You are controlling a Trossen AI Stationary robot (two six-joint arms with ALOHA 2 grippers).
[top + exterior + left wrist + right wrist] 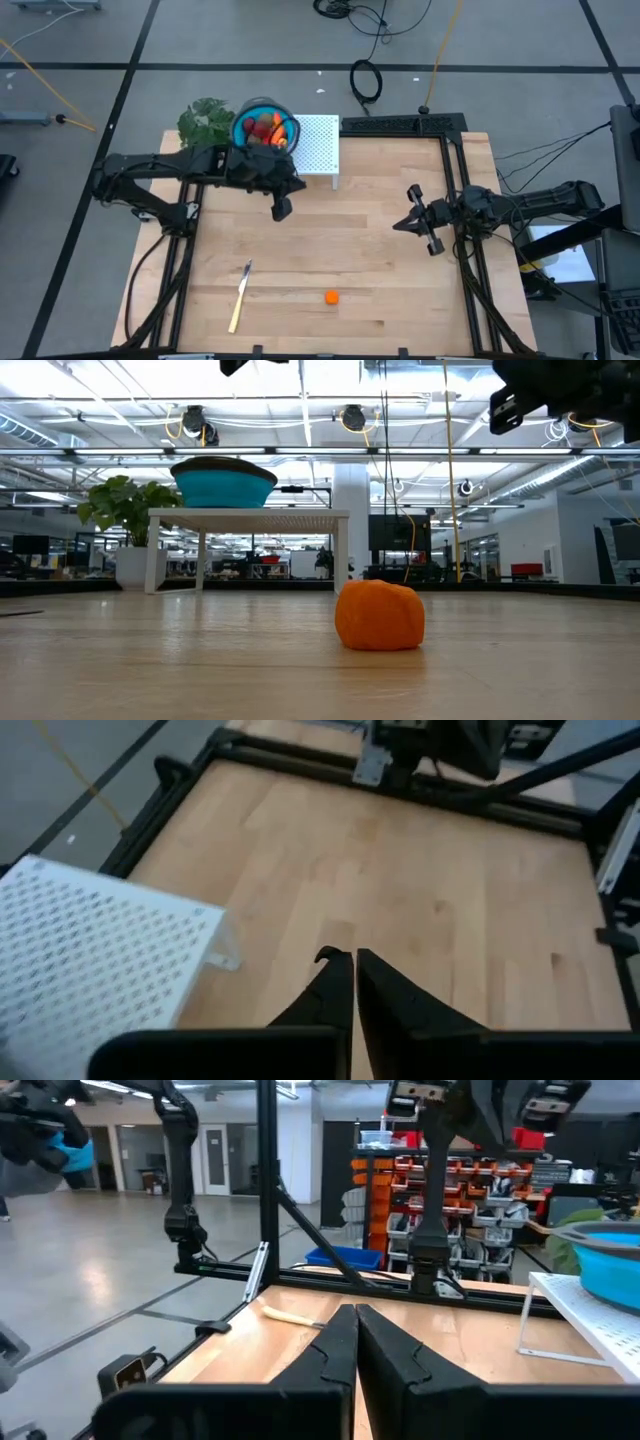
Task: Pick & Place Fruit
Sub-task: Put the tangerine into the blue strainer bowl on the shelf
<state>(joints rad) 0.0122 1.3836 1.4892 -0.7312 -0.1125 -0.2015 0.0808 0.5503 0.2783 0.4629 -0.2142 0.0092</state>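
Hovering just in front of the white perforated stand (318, 148), the left gripper (281, 208) has its two fingers pressed together with nothing between them; its wrist view shows the dark fingertips (338, 982) meeting over bare wood beside the stand's corner. A teal bowl (250, 112) sits on that stand at the back of the tabletop (380, 250), and several fruit pieces (268, 130), red and orange, lie heaped inside it, partly hidden by the left arm. One small orange fruit (331, 296) rests alone on the wood near the front edge, well apart from both grippers; in the low view it fills the foreground as a round orange lump (379, 615). A pale yellow-handled knife (240, 296) lies to the left of it, tilted, nothing touching it. A green leafy plant (206, 120) stands just beside the bowl at the back left corner. The right gripper (410, 224) waits over the right half of the tabletop, pointing inward, its fingers likewise pinched closed on nothing, as its own wrist view confirms with the two tips (340, 1335) touching.
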